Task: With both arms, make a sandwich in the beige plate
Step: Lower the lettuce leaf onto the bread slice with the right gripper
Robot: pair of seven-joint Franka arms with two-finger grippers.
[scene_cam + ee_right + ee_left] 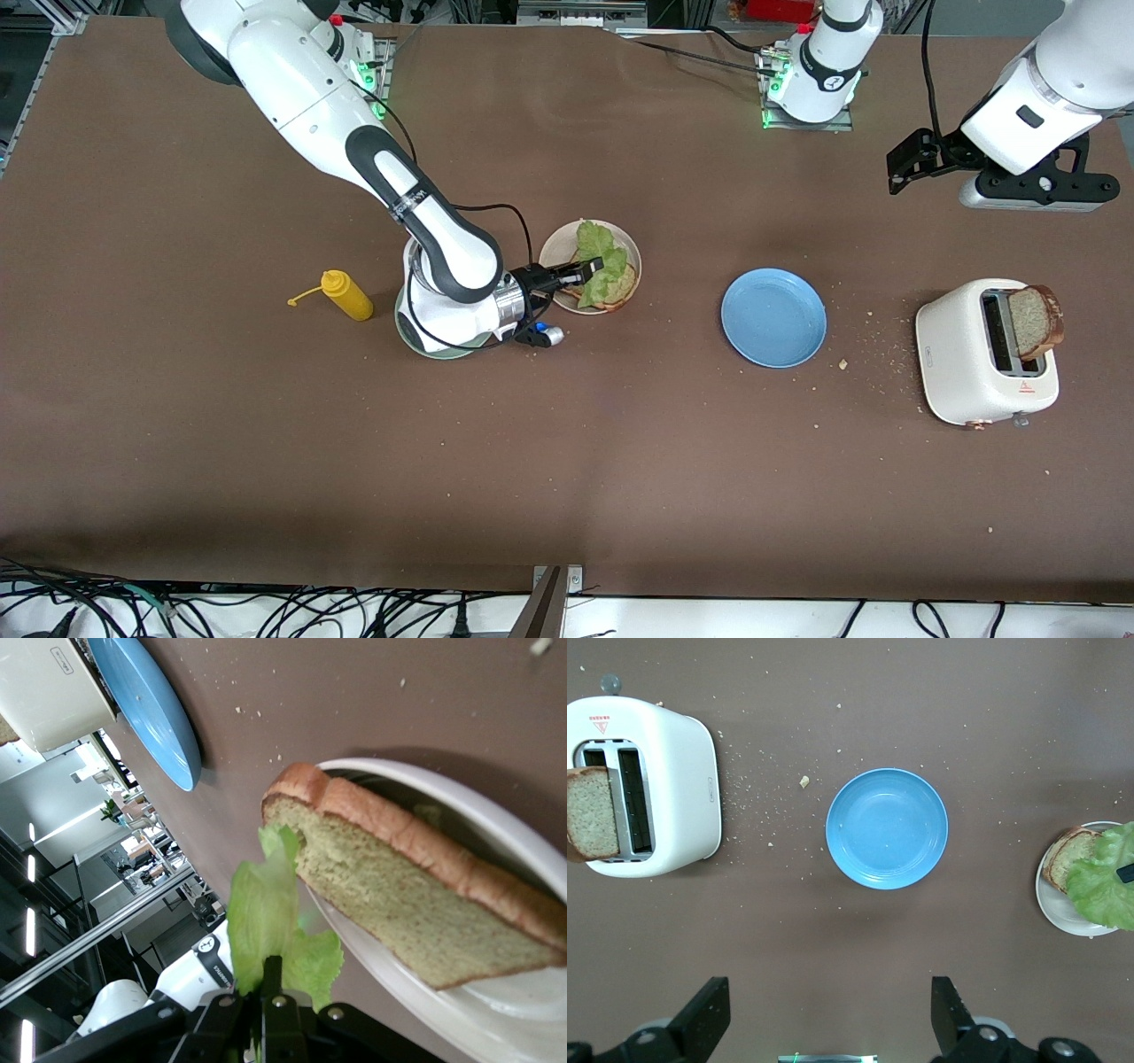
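The beige plate [560, 246] holds one slice of brown toast [620, 291]. A green lettuce leaf [601, 248] hangs over that slice. My right gripper [588, 267] is over the plate and shut on the lettuce; the right wrist view shows its fingers pinching the leaf [266, 912] beside the toast [399, 904] and plate rim [496, 819]. A second toast slice [1035, 321] stands in the white toaster [966, 354]. My left gripper [902, 167] is open and empty, held high over the left arm's end of the table; it [828, 1019] looks down on the toaster [678, 771], blue plate [887, 828] and beige plate [1052, 904].
A blue plate [773, 317] lies between the beige plate and the toaster. A mint-green plate [443, 352] lies under the right arm's wrist. A yellow mustard bottle [347, 295] lies beside it. Crumbs are scattered around the toaster.
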